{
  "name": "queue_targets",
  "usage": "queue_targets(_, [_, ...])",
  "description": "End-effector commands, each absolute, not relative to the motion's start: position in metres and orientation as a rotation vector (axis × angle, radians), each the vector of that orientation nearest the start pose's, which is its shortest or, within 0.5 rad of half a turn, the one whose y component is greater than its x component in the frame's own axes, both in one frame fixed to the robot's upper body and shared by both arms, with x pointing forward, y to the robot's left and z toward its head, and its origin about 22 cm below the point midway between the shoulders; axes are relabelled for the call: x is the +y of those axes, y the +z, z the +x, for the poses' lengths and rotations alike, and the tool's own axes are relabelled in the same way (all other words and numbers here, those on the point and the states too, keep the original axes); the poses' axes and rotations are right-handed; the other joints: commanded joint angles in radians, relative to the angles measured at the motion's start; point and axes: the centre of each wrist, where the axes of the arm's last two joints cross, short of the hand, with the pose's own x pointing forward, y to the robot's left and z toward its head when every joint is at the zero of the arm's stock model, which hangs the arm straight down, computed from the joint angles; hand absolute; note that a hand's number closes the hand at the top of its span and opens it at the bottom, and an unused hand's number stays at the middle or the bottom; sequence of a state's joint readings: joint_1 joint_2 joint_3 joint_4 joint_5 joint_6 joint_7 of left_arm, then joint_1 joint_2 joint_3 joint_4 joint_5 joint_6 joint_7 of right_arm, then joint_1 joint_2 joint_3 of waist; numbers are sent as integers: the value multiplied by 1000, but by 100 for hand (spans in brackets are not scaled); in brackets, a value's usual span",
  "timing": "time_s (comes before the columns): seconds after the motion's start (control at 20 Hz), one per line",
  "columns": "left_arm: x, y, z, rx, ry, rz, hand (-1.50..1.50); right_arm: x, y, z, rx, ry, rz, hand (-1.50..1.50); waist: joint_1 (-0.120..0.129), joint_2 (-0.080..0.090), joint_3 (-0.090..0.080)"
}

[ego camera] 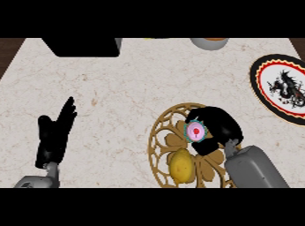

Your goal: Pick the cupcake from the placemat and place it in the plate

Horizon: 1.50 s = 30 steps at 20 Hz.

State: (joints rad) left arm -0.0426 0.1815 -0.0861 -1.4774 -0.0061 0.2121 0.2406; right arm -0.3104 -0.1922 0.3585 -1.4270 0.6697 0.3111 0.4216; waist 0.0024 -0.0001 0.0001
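With the right robot hand (219,126) curled round the cupcake (196,131) on the placemat (163,132), lift straight, clear the lemon (182,165), carry to plate (262,84); left robot hand (56,132) rests open.

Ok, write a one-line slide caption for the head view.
Right robot hand curled round the cupcake over the placemat, lemon beside it, plate waiting at right.

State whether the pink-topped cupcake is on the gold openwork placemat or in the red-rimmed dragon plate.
On the placemat: the pink-topped cupcake sits over the gold openwork placemat, the right hand curled round it. The red-rimmed dragon plate lies apart.
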Motion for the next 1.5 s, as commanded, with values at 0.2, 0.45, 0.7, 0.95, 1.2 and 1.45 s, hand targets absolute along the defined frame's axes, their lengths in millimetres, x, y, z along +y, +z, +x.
queue_targets(0.2, [241, -9, 255, -1258, -16, 224, 0, -164, 48, 295, -1192, 1192, -605, 150, -2, -1, 0])
queue_targets(0.45, [249, -22, 236, -1284, -38, 234, 0, -255, 32, 330, -1255, 1203, -619, 150, 13, 4, 1])
queue_targets(0.7, [254, -6, 252, -1287, -40, 232, 0, -294, 25, 337, -1382, 1154, -783, 150, 7, 3, 1])
queue_targets(0.95, [245, -19, 248, -1282, -31, 244, 0, -308, 68, 345, -1518, 1069, -866, 150, -4, -1, 0])
queue_targets(1.2, [252, -23, 245, -1270, -25, 245, 0, -330, 102, 348, -1673, 810, -1045, 150, -9, -1, 0])
queue_targets(1.45, [257, -22, 235, -1285, -27, 254, 0, -330, 115, 337, -1605, 663, -1122, 150, -5, -2, -1])
